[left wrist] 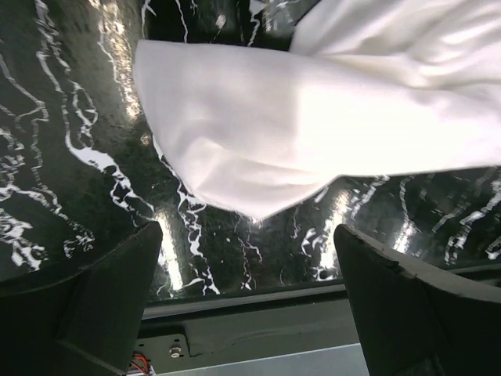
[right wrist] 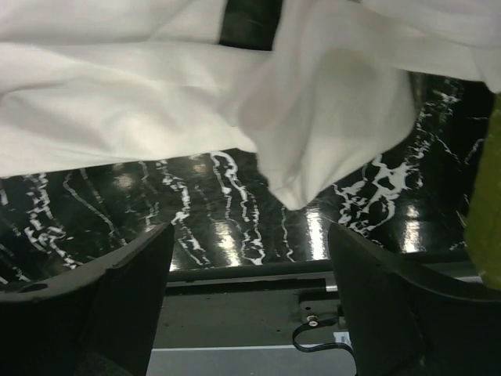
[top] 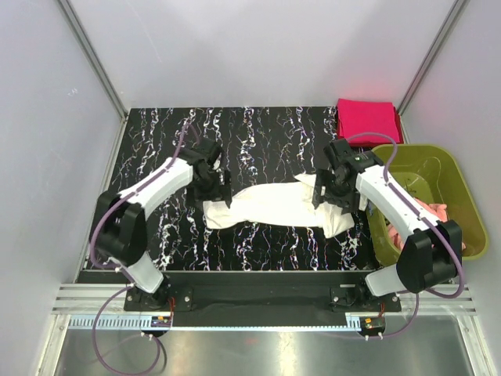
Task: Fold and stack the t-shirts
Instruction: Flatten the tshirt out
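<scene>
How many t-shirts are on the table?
2: a cream-white t-shirt lies crumpled at centre; a folded magenta t-shirt sits at the far right corner. The green bin may hide more.

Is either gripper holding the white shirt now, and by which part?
Nothing is held: left gripper and right gripper are both open, the cream-white t-shirt lying free.

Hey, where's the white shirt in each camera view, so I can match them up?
Top external: white shirt, stretched across the middle.
Left wrist: white shirt, upper centre and right.
Right wrist: white shirt, across the top.
Shared landmark: the black marbled table, under it in all three.
</scene>
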### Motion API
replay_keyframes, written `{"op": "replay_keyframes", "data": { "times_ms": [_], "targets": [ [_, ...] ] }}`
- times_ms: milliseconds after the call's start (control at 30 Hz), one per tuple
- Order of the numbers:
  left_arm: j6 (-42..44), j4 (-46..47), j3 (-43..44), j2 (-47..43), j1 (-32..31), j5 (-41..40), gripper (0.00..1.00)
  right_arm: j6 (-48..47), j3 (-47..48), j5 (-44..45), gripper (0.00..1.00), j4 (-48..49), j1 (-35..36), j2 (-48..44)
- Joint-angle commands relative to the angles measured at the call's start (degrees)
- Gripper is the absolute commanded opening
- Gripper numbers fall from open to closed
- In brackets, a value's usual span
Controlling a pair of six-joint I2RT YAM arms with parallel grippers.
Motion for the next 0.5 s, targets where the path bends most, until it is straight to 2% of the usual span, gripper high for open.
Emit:
{"op": "replay_keyframes", "data": {
  "times_ms": [0,100,200,300,333,367,400,433,467],
  "targets": [
    [-2.6,4.3,-1.0,2.8,-0.2,1.9,0.99,-2.2,-1.9,7.5,0.89,-2.7,-1.8,-3.2],
    [-3.6,6.6,-2.6,6.6,-0.2,2.7,0.99,-3.5,-4.3,8.1,0.96,-1.1,-2.0,-2.9],
    [-4.1,9.4,-4.2,9.8,0.2,4.3,0.97,-3.1,-5.3,7.3,0.95,1.8,-2.7,-0.2],
    [-4.8,13.8,-6.8,10.5,1.2,7.0,0.81,-1.6,-5.8,3.5,0.89,5.9,-3.5,2.7],
    [-4.8,14.4,-7.0,11.5,1.7,9.0,0.67,-1.4,-5.6,2.7,0.88,6.8,-3.5,3.7],
    [-4.6,14.8,-6.9,12.1,2.8,9.6,0.58,-1.6,-5.2,3.4,0.84,7.5,-3.5,5.8],
    [-4.5,15.0,-6.8,12.5,3.2,9.9,0.42,-1.6,-4.2,4.4,0.8,8.3,-3.5,7.0],
    [-4.3,15.4,-6.9,12.8,3.8,10.1,0.19,-2.2,-3.4,6.2,0.72,8.5,-3.9,8.2],
    [-4.0,15.7,-7.0,12.7,5.3,10.3,0.08,-2.5,-2.7,6.7,0.67,8.7,-4.6,10.3]
  ]
}}
